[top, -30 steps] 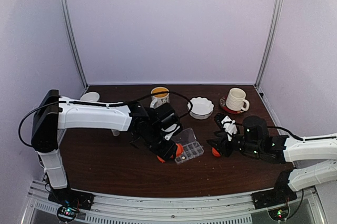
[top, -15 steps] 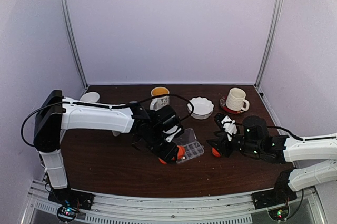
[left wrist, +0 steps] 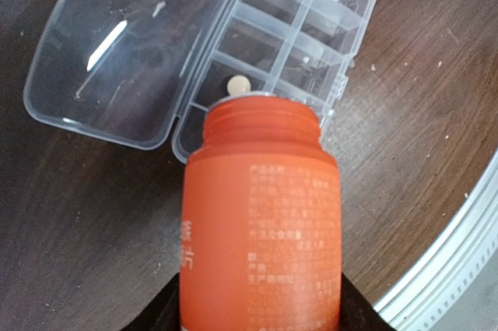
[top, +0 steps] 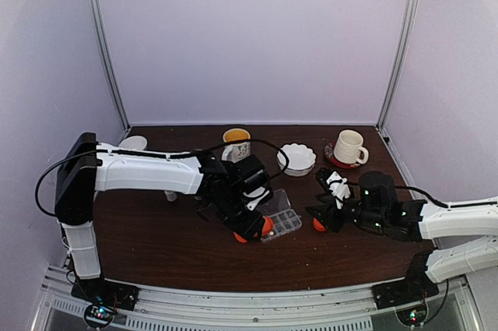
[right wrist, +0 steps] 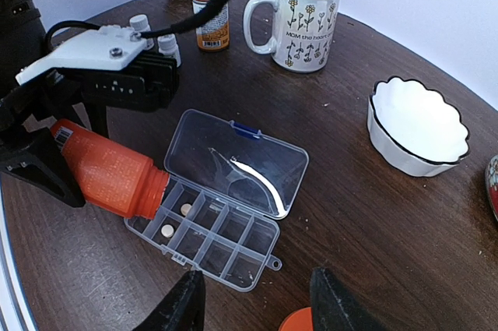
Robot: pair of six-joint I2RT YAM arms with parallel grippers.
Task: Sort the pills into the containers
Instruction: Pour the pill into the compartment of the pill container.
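Pills (right wrist: 186, 209), two small pale round ones, lie in neighbouring compartments (right wrist: 174, 224) at one end of the flat clear plastic pill box (right wrist: 249, 148), lid-open near the middle of the dark tabletop (right wrist: 366, 214). The left gripper (left wrist: 261, 309) clamps a tilted orange cylindrical bottle (left wrist: 261, 191), mouth over that end. The right gripper (right wrist: 258, 275) holds its jaws apart beside the box, an orange cap (right wrist: 299, 322) on the table below them.

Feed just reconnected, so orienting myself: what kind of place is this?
Probably a staged test booth: plain white walls, metal corner posts, a dark wooden table holding a floral mug.
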